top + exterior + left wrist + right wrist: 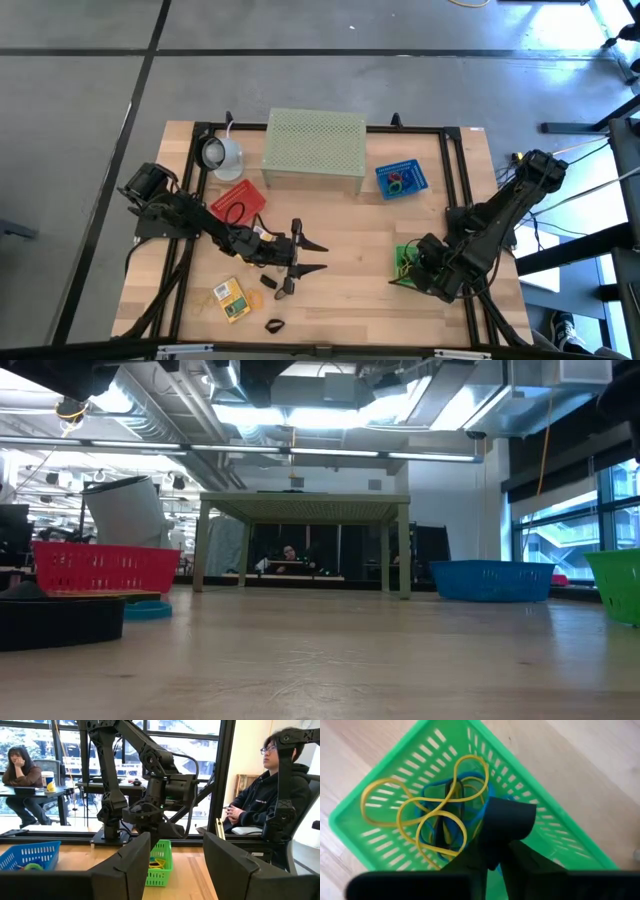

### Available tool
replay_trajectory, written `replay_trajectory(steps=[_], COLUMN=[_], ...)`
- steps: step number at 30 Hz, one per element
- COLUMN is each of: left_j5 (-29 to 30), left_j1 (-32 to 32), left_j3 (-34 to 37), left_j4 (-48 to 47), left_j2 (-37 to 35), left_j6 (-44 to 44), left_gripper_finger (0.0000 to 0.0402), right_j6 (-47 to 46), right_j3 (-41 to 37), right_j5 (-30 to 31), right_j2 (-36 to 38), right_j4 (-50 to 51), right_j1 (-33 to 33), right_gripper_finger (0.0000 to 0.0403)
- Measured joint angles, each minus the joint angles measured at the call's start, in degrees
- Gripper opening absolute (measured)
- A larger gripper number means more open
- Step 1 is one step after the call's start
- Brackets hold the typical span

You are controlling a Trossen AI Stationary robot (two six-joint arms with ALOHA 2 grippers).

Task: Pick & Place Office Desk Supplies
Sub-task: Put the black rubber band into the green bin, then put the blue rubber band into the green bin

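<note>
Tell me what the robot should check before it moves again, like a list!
1. Right gripper is over the green basket: ok, it hangs right above it.
2. Rubber bands are inside the green basket: ok, yellow and blue loops lie on its floor.
3. Right gripper has let go: cannot tell, its fingers sit close together and hide what is between them.
4. Left gripper is ready to grab: ok, its fingers stand partly open with nothing between them.
5. More supplies left to pick: ok, a yellow packet and a black clip lie on the table near the left gripper.
</note>
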State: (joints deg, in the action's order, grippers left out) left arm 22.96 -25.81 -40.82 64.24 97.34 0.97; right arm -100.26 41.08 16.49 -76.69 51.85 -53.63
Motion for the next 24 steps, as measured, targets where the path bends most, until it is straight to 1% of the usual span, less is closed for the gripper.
replay_trajectory(steps=[4, 15, 20, 24], left_j5=[0.0, 0.0, 0.0, -0.1], left_j1=[0.0, 0.0, -0.1, -0.3], left_j3=[0.0, 0.0, 0.0, 0.0], left_j4=[-0.4, -2.1, -2.6, -4.0], left_j2=[0.0, 0.0, 0.0, 0.0], left_j6=[1.5, 1.4, 1.5, 2.9], left_gripper_finger=[0.0177, 0.0178, 0.0178, 0.0178], right_j6=[0.3, 2.1, 2.6, 3.4], right_j3=[0.0, 0.0, 0.0, 0.0], right_j5=[0.4, 0.4, 0.0, -3.1], right_j2=[0.0, 0.0, 0.0, 0.0], right_j4=[0.0, 0.0, 0.0, 0.0], right_j1=[0.0, 0.0, 0.0, 0.0], right_gripper_finger=[0.0072, 0.0153, 0.0179, 0.0186])
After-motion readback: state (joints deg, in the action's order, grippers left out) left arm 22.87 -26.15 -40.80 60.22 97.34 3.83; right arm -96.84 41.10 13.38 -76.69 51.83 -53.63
